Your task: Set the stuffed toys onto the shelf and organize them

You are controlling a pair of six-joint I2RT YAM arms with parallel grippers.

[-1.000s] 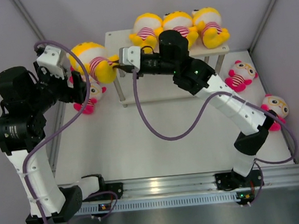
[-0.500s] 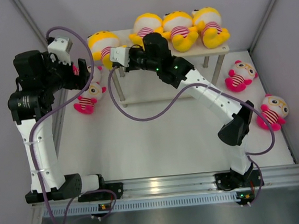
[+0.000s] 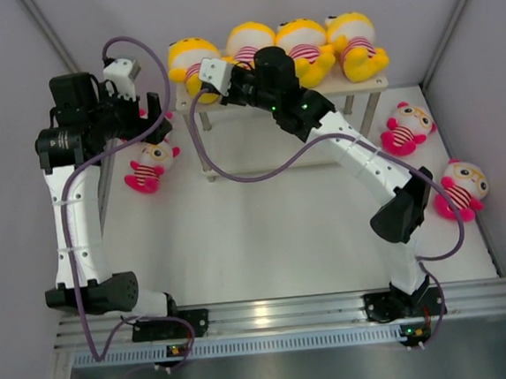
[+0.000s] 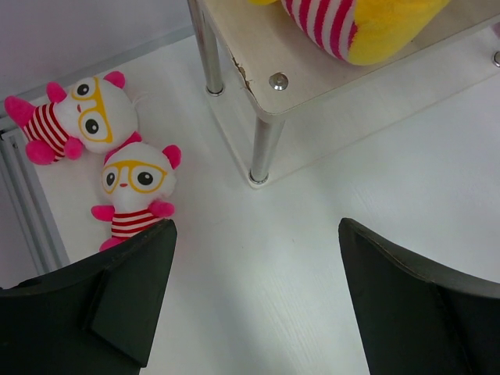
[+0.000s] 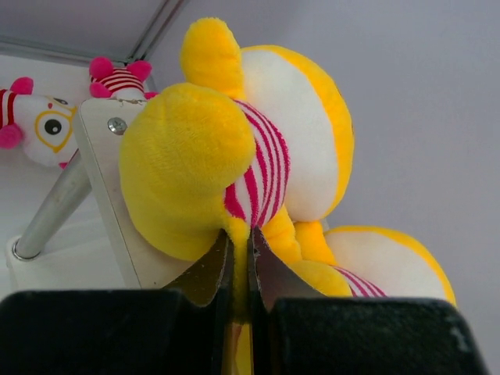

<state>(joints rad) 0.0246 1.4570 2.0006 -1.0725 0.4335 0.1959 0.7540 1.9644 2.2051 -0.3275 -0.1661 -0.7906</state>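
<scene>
- Right hand (image 5: 241, 262) is clenched on a pinch of plush at the underside of the yellow plush doll (image 5: 258, 156). That doll lies on the top board of the shelf (image 4: 312, 70) at its 9 o'clock end, with one yellow foot overhanging the board's edge.
- Left hand (image 4: 256, 226) is released, its fingers spread wide with nothing between them. It hovers over the bench (image 3: 266, 241) at 10 o'clock, near the shelf's corner leg.
- We see three more yellow dolls (image 3: 302, 39) side by side on the same board, running toward 3 o'clock.
- Two pink-limbed dolls (image 4: 137, 187) lie touching on the bench at 10 o'clock.
- Two other pink-limbed dolls (image 3: 407, 125) lie apart from each other at 2 o'clock, off the shelf.
</scene>
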